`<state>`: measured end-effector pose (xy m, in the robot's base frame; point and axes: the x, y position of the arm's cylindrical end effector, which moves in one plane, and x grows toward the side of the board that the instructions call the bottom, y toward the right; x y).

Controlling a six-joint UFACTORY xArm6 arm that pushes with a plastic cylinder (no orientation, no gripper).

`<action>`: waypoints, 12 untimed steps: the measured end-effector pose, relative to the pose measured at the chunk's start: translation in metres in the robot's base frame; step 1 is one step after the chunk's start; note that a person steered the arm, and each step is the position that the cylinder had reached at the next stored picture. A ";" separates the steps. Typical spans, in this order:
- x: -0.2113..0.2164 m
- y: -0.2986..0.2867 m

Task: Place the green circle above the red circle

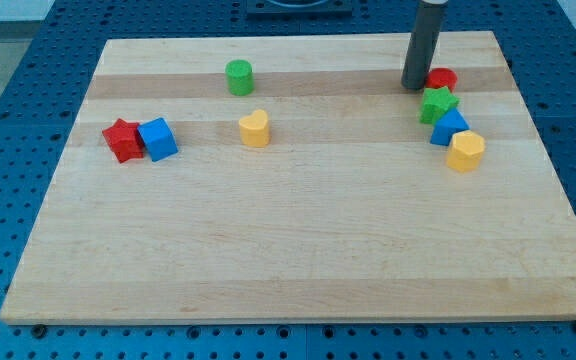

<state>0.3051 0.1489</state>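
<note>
Eight blocks lie on the wooden tabletop (298, 250). There is no claw on this arm, only a dark rod, so nothing is grasped; my tip (414, 87) rests on the board at the view's upper right, just left of the red circle (443, 77) and touching or nearly touching it. The green circle (239, 77) stands well apart, toward the view's upper left, at about the same height in the view. Below the red circle run a green star (437, 104), a blue block (449, 128) and a yellow hexagon (465, 151), close together. A yellow heart (254, 129) sits below the green circle. At the view's left, a red star (122, 139) touches a blue cube (157, 139).
</note>
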 end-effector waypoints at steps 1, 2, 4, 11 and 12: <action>0.018 -0.069; 0.038 -0.153; 0.021 -0.308; 0.021 -0.128; -0.016 -0.070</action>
<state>0.2894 0.0785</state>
